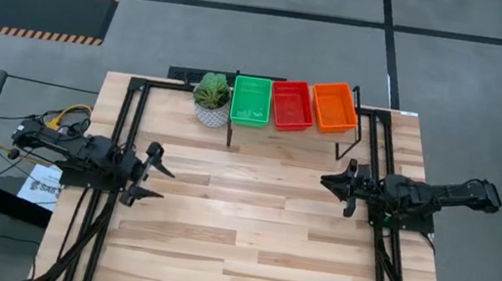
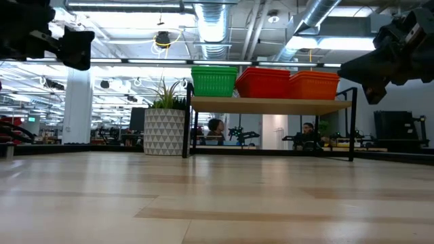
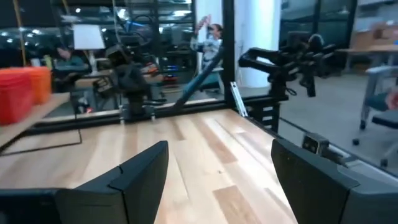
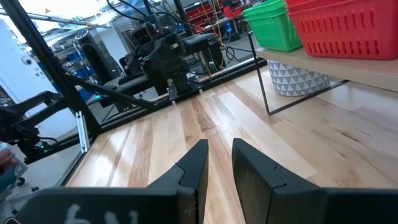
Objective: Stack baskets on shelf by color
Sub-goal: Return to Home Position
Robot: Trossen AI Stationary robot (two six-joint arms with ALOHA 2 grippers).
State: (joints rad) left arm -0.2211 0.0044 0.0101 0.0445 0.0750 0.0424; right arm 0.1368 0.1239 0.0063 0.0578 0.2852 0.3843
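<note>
Left gripper (image 1: 164,184) hangs over the left side of the table (image 1: 246,248), jaws spread wide, nothing between them. From its own wrist camera the two fingers (image 3: 143,168) stand well apart, with bare wood showing in the gap. Across the table, the right gripper (image 1: 329,183) is over the right side, pointing inward at the left one. Its fingers (image 4: 194,167) are only a narrow slit apart, and it's empty too. Both grippers are well off the shelf, with open tabletop between them.

Now out to the far edge: the shelf (image 2: 271,105) stands there on thin black legs, and all the baskets sit on top. They're in three piles, side by side and touching: green (image 1: 251,101) on the left, red (image 1: 291,104) in the middle, orange (image 1: 334,107) on the right. In the low view the layered rims show the trays nested one in another, each pile a single color. Just beside the green pile, off the shelf's left end, the plant (image 1: 212,98) stands on the table in its white patterned pot.
</note>
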